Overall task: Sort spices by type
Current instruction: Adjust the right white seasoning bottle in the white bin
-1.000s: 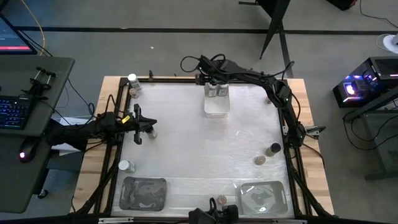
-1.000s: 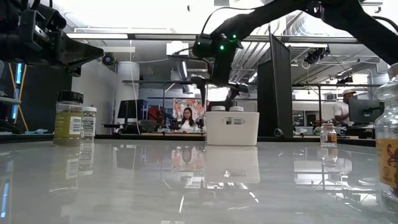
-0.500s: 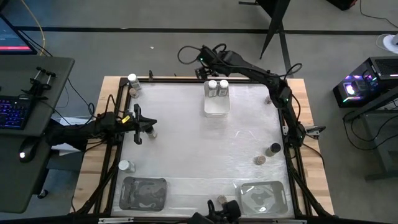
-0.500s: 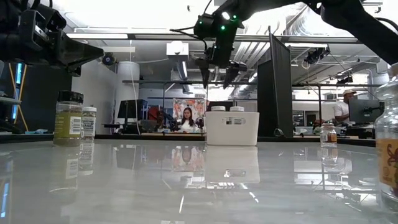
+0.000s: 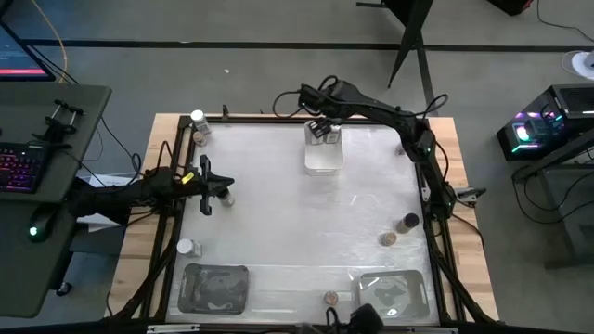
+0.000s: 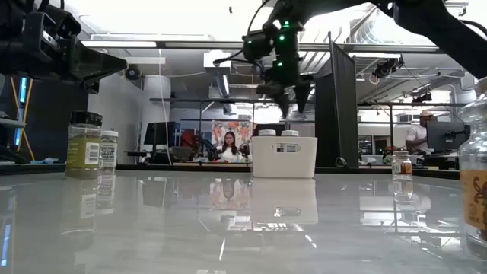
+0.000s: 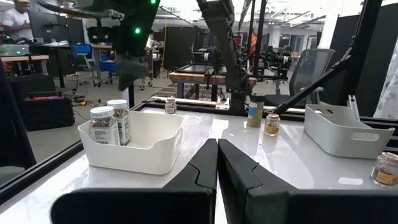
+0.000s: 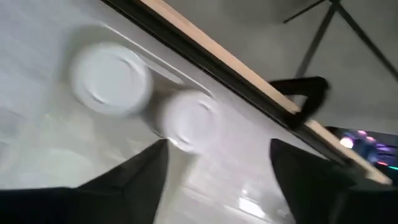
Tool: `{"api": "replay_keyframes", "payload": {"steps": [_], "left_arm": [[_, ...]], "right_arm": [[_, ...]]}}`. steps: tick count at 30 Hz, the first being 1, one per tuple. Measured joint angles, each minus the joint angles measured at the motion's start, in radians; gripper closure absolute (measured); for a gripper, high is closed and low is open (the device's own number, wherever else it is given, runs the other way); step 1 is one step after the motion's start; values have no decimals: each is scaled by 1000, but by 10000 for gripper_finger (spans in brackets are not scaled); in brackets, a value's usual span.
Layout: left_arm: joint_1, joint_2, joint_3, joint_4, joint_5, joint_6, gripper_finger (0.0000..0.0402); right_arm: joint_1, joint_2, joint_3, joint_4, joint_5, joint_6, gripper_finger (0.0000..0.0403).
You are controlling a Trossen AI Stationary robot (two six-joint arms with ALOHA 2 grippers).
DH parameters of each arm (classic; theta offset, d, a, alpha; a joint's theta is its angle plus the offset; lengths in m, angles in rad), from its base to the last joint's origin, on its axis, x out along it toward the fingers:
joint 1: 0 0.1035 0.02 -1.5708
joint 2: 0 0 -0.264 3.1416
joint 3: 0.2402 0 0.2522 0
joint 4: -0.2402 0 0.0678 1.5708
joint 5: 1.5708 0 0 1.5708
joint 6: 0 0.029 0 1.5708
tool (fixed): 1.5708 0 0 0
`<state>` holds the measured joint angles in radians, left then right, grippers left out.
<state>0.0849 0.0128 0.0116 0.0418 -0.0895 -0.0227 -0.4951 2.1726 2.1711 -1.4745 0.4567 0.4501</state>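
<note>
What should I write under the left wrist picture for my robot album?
Shut left gripper faces a white tray holding two white-topped spice jars.

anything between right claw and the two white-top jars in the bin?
Nothing. Low view shows clear air between the open right claw and the two white-topped jars in the white bin.

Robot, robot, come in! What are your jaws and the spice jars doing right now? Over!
Right gripper open, empty, above white tray. Two white-topped jars inside it. Left gripper shut, waiting at left edge. Nothing blocking.

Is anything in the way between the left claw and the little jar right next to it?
No. The left gripper, fingers shut, is held higher than the small jar with only open air between them.
</note>
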Motion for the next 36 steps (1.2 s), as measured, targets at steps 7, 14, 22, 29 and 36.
{"api": "replay_keyframes", "payload": {"steps": [7, 14, 22, 29, 36], "left_arm": [[0, 0, 0, 0, 0, 0, 401], [0, 0, 0, 0, 0, 0, 401], [0, 0, 0, 0, 0, 0, 401], [0, 0, 0, 0, 0, 0, 401], [0, 0, 0, 0, 0, 0, 401]], "right_arm": [[-83, -1, -49, -42, -31, -149, 379], [-187, -1, -82, 78, -257, -298, 400], [-231, -1, -82, 41, -395, -413, 401], [-228, 1, -82, 61, -389, -450, 402], [-225, 8, -82, 103, -388, -455, 402]]}}
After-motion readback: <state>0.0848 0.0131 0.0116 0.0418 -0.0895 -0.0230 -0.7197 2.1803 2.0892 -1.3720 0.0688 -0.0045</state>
